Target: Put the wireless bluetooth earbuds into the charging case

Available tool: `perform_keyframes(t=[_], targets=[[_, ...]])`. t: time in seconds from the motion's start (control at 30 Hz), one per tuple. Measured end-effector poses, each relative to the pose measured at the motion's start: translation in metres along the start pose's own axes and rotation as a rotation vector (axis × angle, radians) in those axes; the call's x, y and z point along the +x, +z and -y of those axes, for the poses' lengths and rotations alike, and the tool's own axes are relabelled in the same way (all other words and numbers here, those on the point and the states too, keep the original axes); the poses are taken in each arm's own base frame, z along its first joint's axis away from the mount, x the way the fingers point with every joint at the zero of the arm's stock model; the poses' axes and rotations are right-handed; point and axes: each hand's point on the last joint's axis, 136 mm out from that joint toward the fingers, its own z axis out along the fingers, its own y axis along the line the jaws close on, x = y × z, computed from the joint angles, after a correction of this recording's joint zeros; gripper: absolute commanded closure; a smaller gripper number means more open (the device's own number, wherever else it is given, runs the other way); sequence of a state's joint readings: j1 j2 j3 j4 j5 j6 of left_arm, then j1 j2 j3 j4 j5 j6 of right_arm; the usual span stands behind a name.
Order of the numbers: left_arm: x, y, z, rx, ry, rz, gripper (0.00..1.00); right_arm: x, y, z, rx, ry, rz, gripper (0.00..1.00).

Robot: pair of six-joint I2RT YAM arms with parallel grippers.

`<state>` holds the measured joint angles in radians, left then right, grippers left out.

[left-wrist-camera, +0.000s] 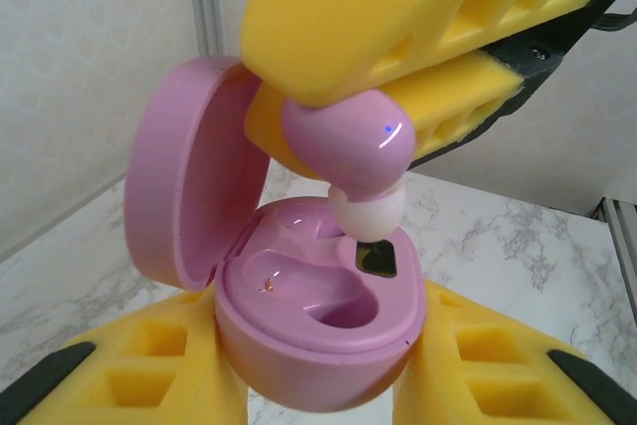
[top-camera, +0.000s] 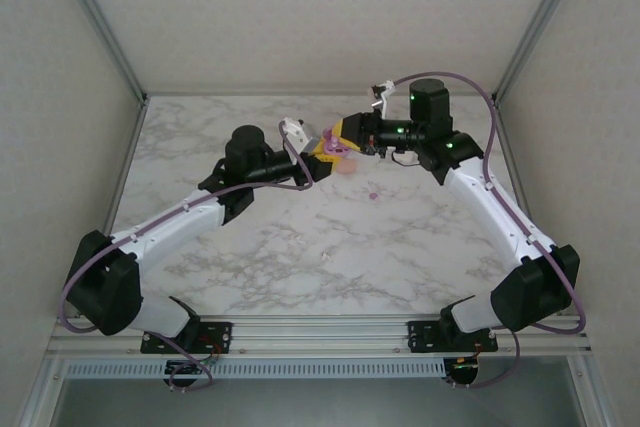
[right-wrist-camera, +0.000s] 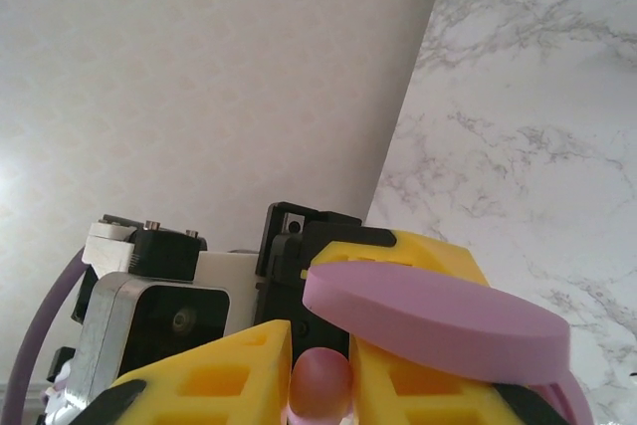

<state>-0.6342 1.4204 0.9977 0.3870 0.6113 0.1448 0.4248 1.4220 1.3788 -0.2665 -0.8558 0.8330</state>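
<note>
A: Item one, left pincer point(left-wrist-camera: 318, 380)?
B: Clamped on the pink charging case point(left-wrist-camera: 318, 320), lid point(left-wrist-camera: 184, 186) open, held above the worktop point(top-camera: 300, 247).
A: Item two, right pincer point(right-wrist-camera: 318, 370)?
B: Closed on a purple earbud point(left-wrist-camera: 348, 141), its white tip directly over the case's well.

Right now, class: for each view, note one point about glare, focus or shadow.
Left wrist view: a white glare streak on the pink earbud, sharp focus on the open charging case. Right wrist view: the case's lid looms close, wall brightening at left. Top external view: even light, faint shadows on the marble table.
</note>
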Motion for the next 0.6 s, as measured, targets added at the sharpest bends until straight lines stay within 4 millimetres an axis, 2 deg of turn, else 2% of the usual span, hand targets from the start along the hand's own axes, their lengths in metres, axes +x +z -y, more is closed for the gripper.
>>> perform_keyframes(t=[0.27,0.6], targets=[[-0.0025,0.0003,-0.0030,-0.016,-0.012,0.011,0.77,0.0014,0.0026,0.0087,0.048,-0.012,0.012,0.78],[-0.0011,0.0016,-0.0045,-0.020,-0.026,0.010,0.77,0.0031,0.0064,0.0081,0.058,-0.022,0.016,0.78]])
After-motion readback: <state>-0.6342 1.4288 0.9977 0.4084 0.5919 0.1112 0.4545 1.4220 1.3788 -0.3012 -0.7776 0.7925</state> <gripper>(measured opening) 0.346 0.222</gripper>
